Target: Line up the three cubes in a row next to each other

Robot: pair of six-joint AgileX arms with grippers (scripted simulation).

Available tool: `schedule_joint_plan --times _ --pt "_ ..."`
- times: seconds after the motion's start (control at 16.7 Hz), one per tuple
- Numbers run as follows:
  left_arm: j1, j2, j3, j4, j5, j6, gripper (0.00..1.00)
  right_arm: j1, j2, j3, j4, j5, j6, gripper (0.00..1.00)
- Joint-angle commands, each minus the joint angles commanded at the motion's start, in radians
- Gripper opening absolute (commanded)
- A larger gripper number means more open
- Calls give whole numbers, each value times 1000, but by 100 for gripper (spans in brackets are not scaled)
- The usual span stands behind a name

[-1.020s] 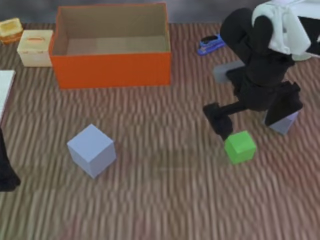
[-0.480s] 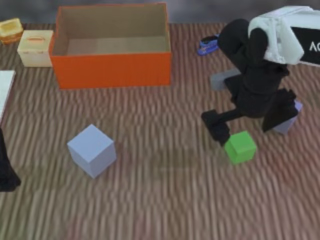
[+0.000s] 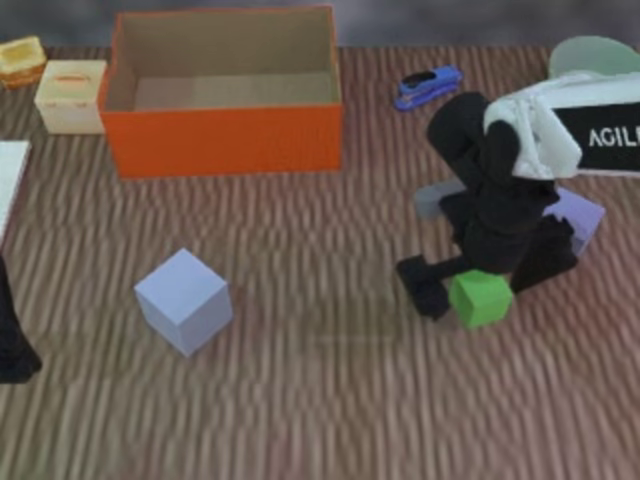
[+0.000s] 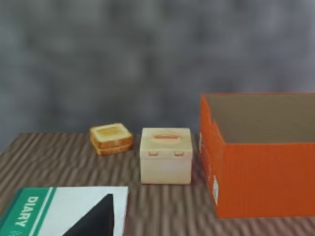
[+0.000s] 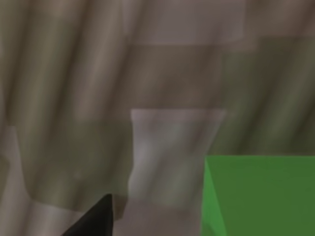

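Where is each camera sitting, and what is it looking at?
Top view: above the table, looking down; shows the right gripper over the green cube.
Left wrist view: low, faces the orange box; a dark fingertip shows.
Right wrist view: close above the table; a fingertip shows.
Shared: right wrist and top views both show the green cube.

Large cube (image 3: 183,300) at table's left; small cube (image 3: 480,299) right, medium cube (image 3: 578,217) just behind-right.
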State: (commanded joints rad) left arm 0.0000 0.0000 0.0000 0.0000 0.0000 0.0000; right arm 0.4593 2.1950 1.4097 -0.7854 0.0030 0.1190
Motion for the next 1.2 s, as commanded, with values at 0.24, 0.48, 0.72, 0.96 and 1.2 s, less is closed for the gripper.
schedule_joint_plan --times 0.24,0.48,0.72,0.96,1.2 --pt "0 0 0 0 0 0 100 0 0 0 0 0 0 92" --pt "0 0 0 0 0 0 100 0 0 0 0 0 0 62" --pt "0 0 0 0 0 0 100 0 0 0 0 0 0 32" --pt "0 0 0 0 0 0 100 0 0 0 0 0 0 2" --pt "0 0 0 0 0 0 100 0 0 0 0 0 0 0"
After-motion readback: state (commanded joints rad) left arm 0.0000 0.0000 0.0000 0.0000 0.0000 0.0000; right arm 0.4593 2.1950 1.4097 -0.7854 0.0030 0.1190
